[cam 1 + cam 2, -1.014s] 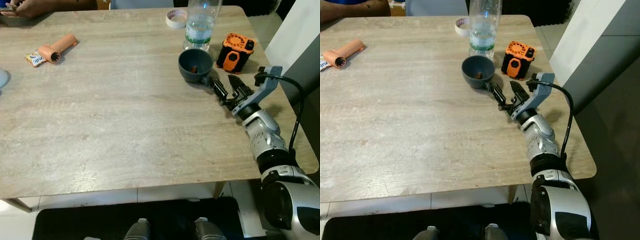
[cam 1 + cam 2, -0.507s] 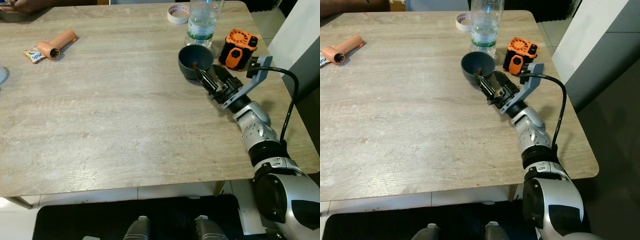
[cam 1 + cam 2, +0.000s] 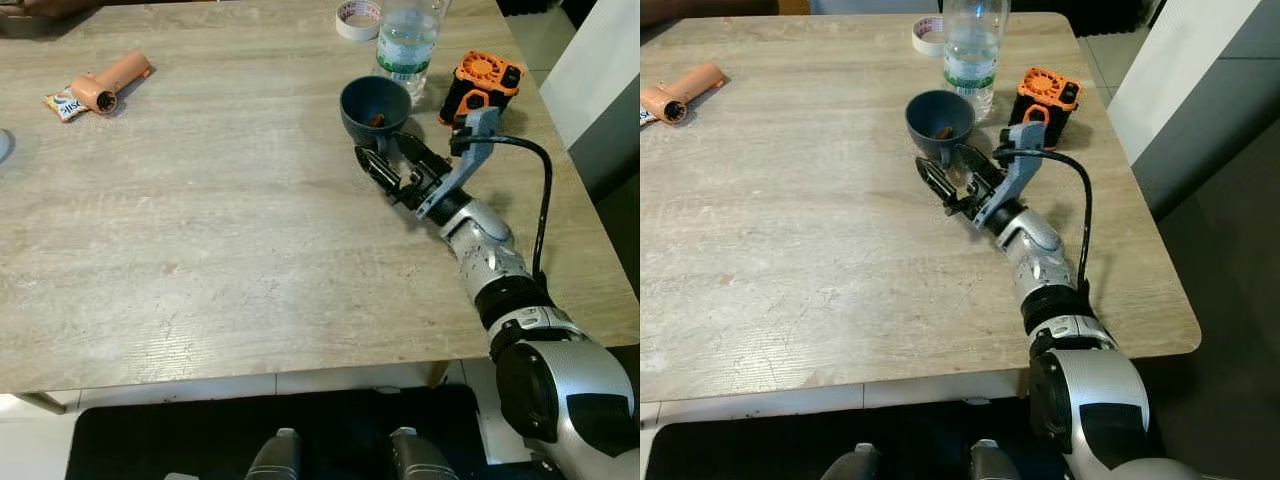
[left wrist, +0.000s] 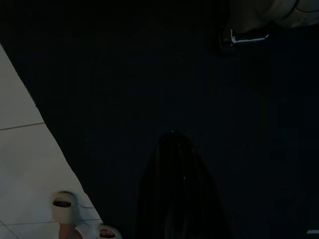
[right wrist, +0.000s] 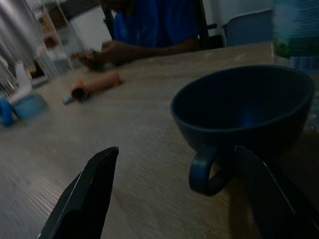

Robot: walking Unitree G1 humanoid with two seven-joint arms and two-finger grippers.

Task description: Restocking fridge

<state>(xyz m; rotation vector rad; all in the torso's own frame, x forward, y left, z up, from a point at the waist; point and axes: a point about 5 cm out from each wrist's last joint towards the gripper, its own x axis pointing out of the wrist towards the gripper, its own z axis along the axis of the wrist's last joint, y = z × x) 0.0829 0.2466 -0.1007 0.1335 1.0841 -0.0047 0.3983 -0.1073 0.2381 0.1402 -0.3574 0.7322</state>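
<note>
A dark blue mug with something small and brown inside stands on the wooden table, its handle turned toward my right arm. My right gripper is open and low over the table just in front of the mug. In the right wrist view its two black fingers stand either side of the handle without touching it. A clear water bottle stands right behind the mug. The left wrist view is dark, with one black finger over a dark mat.
An orange and black device sits right of the mug, and a tape roll lies behind the bottle. A peach tube and a snack packet lie far left. A person sits across the table.
My right gripper has swung left from beside the mug, so its open fingers now straddle the handle. The camera has shifted a little; the mug seems nudged slightly left.
</note>
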